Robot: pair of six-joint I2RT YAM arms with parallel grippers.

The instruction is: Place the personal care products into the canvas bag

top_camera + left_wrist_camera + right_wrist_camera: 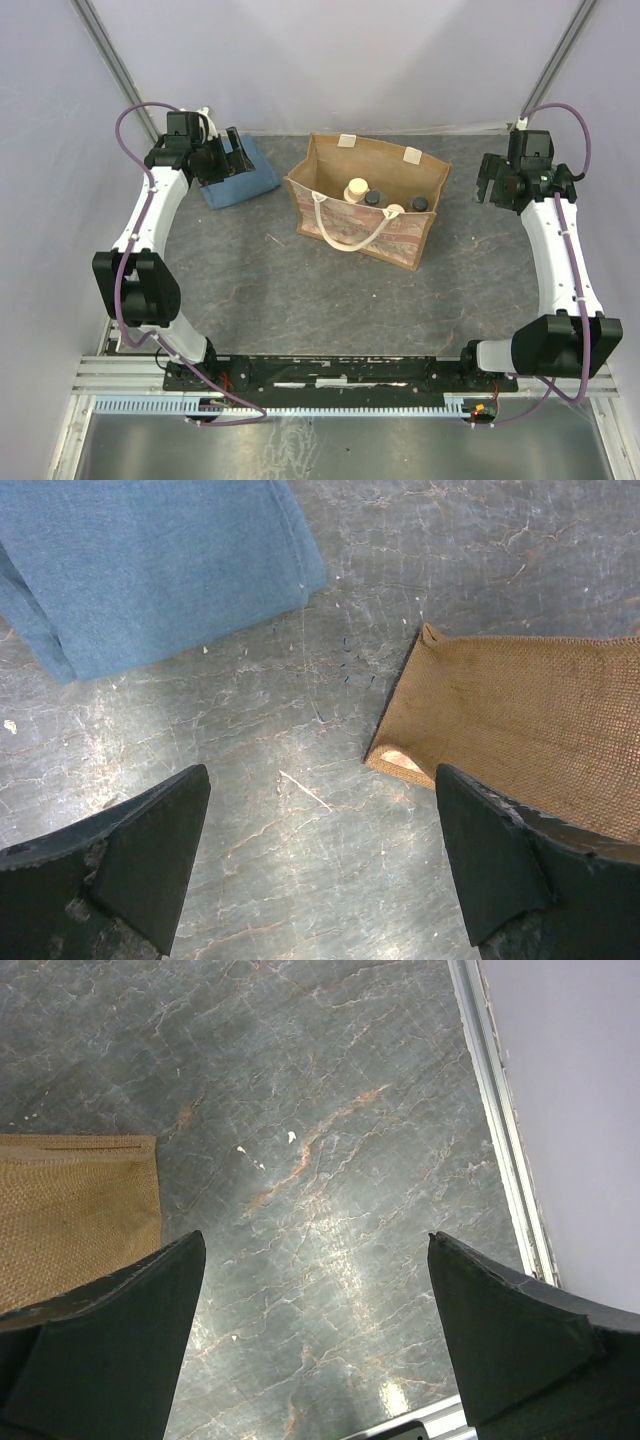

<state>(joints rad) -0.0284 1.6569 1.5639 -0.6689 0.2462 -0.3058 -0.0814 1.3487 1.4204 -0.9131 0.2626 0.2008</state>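
Observation:
The tan canvas bag point(412, 238) stands upright mid-table, its reddish print and a cream rope handle facing me. Inside it stand the personal care products: a beige bottle with a cream cap point(356, 189), two dark-capped bottles point(373, 198) point(419, 204) and a pale yellow jar point(395, 211). My left gripper point(225, 158) hovers open at the back left, left of the bag and empty. In the left wrist view that gripper point(320, 780) frames bare tabletop, with the bag's corner point(520, 720) at right. My right gripper point(490, 185) point(316, 1245) hangs open and empty, right of the bag point(75, 1210).
A folded blue cloth point(245, 176) point(150, 570) lies at the back left, partly under the left gripper. Pale walls close in the back and both sides. A metal rail point(500, 1120) runs along the table's edge near the right gripper.

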